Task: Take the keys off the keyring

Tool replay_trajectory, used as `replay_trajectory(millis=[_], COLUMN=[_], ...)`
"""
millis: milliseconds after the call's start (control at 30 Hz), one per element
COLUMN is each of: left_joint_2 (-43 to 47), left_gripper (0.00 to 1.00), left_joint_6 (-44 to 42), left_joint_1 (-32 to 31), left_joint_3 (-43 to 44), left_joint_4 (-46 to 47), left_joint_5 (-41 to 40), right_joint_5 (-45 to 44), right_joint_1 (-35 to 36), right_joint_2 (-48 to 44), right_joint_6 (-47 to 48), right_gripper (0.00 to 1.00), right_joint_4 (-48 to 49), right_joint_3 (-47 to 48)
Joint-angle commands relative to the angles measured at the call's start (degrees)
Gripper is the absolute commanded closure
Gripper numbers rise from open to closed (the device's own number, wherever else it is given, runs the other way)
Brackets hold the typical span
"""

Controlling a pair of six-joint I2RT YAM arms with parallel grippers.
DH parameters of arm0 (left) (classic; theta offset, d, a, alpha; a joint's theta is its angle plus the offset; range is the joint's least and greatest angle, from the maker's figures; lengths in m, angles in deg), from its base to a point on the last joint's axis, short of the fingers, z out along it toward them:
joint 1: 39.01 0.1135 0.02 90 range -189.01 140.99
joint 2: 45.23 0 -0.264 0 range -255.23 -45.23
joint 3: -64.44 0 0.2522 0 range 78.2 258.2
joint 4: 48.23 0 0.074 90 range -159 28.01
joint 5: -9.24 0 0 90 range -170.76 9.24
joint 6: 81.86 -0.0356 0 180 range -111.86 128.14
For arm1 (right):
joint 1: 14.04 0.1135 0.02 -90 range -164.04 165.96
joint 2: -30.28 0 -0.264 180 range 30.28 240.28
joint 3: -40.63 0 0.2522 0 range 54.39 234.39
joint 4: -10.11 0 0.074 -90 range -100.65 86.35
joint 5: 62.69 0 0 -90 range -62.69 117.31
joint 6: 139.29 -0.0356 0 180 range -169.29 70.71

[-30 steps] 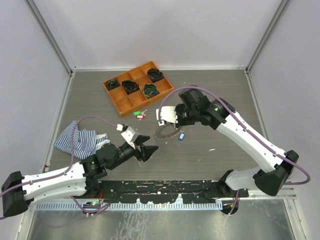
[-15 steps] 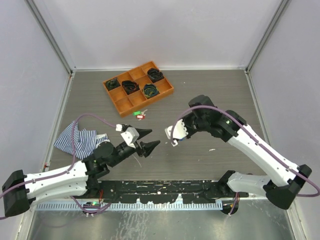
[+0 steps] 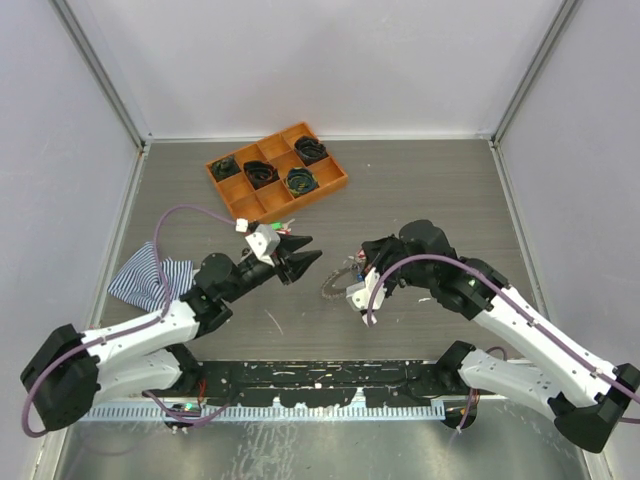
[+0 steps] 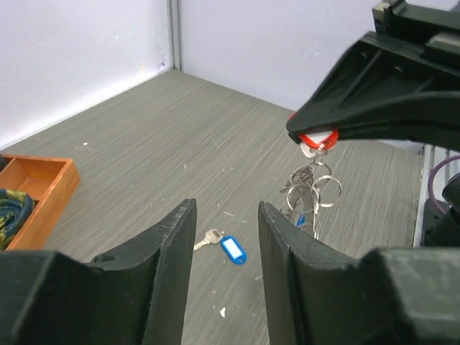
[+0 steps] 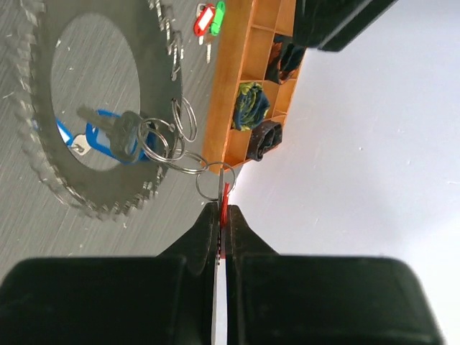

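Observation:
My right gripper (image 3: 356,266) is shut on a red-tagged key (image 5: 224,195). A chain of small split rings (image 5: 172,147) hangs from that key, linking it to the spiky grey keyring (image 5: 154,65). The keyring shows as an arc in the top view (image 3: 330,288). A blue-tagged key (image 5: 100,138) hangs on the rings. My left gripper (image 3: 312,248) is open and empty, just left of the right gripper. In the left wrist view its fingers (image 4: 172,237) frame a loose blue-tagged key (image 4: 230,248) on the table, with the red tag (image 4: 316,140) above right.
An orange compartment tray (image 3: 230,195) with black coiled bundles stands at the back. Loose red- and green-tagged keys (image 5: 208,18) lie in front of it. A striped cloth (image 3: 150,280) lies at the left by the left arm.
My right gripper has turned almost in place, carrying the red-tagged key and keyring with it. My left gripper has moved up and away, toward the tray, staying open.

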Motion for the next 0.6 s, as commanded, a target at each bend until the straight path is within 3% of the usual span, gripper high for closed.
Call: replay_trajectory(millis=[0,167,567], left_joint_2=[-4.84,-8.08,0.21], left_gripper=[0.59,0.53,0.55], left_joint_6=[8.46,12.83,16.25], left_joint_1=[3.45,4.36,4.74], left_joint_3=[2.91,1.86,-1.14], left_joint_4=[15.36,22.96,8.77], left_joint_5=[9.73,11.57,9.13], right_joint_5=[1.71,1.80,-2.59], right_joint_1=[0.22,0.23,0.21], right_joint_2=[-1.97,-0.79,15.20], right_joint_6=[0.94,-2.85,-25.41], right_gripper=[0.99,0.99,0.99], right_joint_4=[10.08,7.46,-12.51], right_joint_3=[-1.46,0.24,20.13])
